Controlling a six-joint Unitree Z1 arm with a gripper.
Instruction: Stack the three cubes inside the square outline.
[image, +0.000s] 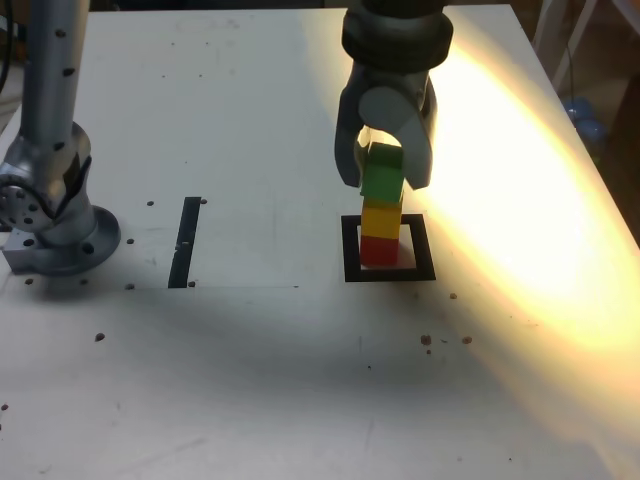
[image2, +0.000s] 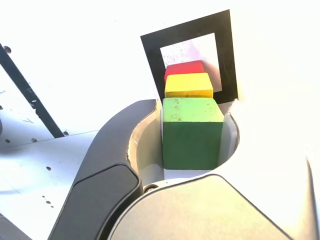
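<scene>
Inside the square outline (image: 350, 252) (image2: 150, 60) stands a stack of the three cubes. The red cube (image: 378, 250) (image2: 184, 67) lies at the bottom and the yellow cube (image: 381, 218) (image2: 189, 86) rests on it. On top sits the green cube (image: 382, 175) (image2: 192, 135), slightly askew to the exterior view's right. My gripper (image: 385, 182) (image2: 192, 114) comes down from above and is shut on the green cube, one jaw against each side of it.
A narrow black strip (image: 186, 242) (image2: 25, 90) lies on the white table to the exterior view's left of the outline. The arm's grey base (image: 50, 225) stands at the far left. Small dark specks dot the tabletop. Bright light washes the table's right side.
</scene>
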